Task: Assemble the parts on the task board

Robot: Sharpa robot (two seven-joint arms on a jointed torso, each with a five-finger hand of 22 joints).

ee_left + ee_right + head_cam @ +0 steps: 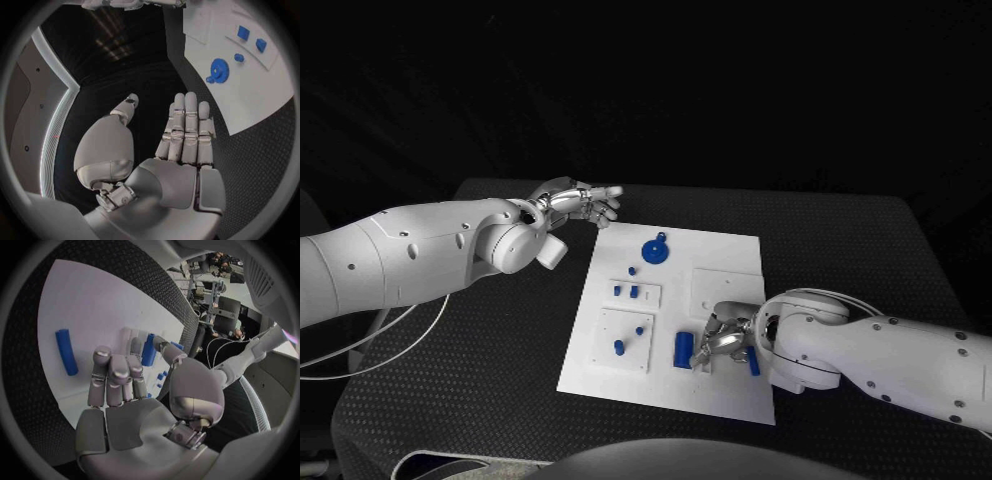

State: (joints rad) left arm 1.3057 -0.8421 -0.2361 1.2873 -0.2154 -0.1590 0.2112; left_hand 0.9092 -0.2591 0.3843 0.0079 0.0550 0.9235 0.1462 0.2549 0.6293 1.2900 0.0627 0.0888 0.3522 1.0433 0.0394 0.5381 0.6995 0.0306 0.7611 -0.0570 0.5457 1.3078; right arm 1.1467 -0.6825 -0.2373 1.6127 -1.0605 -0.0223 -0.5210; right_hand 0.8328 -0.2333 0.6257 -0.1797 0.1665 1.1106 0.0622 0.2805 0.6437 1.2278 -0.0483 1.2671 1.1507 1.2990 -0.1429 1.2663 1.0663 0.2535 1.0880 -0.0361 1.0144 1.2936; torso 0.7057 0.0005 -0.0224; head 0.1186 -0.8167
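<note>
Nearest the robot, at the near right part of the task board (733, 250), the right hand (727, 340) rests low over the plate with nothing held between thumb and fingers; the other fingers are curled. Just beside it lie two loose blue pieces: a short block (684, 349) toward the board's middle and a slim bar (753, 361) partly hidden under the hand. Farther in, a peg (619, 347) stands in the near-left inset, two small blocks (627, 292) sit in the next inset, and a gear (655, 249) lies toward the far edge. Beyond the board's far-left corner, the left hand (578, 203) hovers over the black table (877, 240), fingers straight and apart, grasping nothing. Judged from this layout, assembly is at an early to middle stage: some parts seated, several loose. Open table surrounds the board on all sides; the right hand works close to the board's near-right edge.
</note>
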